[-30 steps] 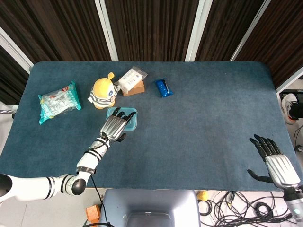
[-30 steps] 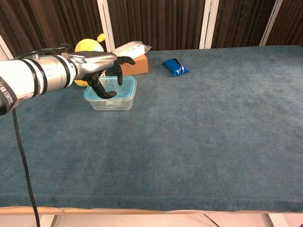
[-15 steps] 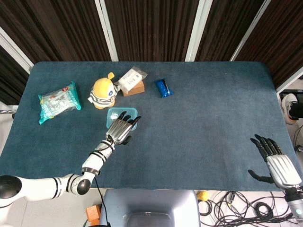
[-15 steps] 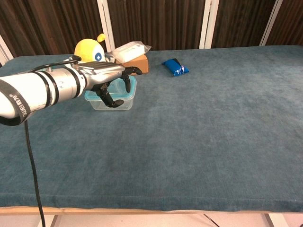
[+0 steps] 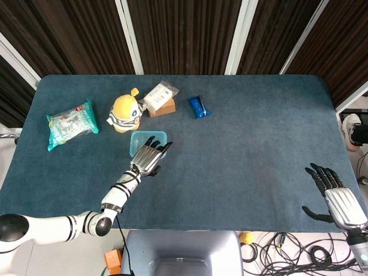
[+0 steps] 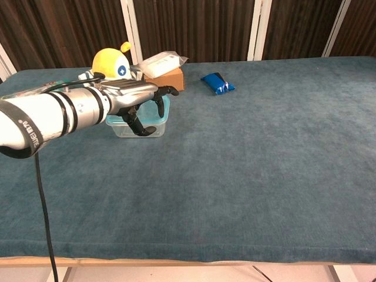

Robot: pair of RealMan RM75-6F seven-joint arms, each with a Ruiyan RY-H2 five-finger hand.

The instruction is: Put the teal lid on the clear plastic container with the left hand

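The teal lid point(image 5: 142, 140) lies flat on top of the clear plastic container point(image 6: 154, 128), left of the table's middle. My left hand point(image 5: 149, 159) hovers at the container's near right edge with its fingers spread and nothing in it; its fingertips reach over the lid's right part. In the chest view the left hand point(image 6: 133, 97) hides much of the container, and only parts of the lid show. My right hand point(image 5: 339, 199) rests open at the table's front right edge, far from the container.
A yellow plush toy point(image 5: 125, 110) stands just behind the container. A brown box with a white packet on it point(image 5: 161, 101) and a blue packet point(image 5: 199, 107) lie further back. A teal-and-white bag point(image 5: 71, 124) lies at the far left.
My left hand has come down a little and moved slightly right. The lid stays on the container. The right hand has barely moved.
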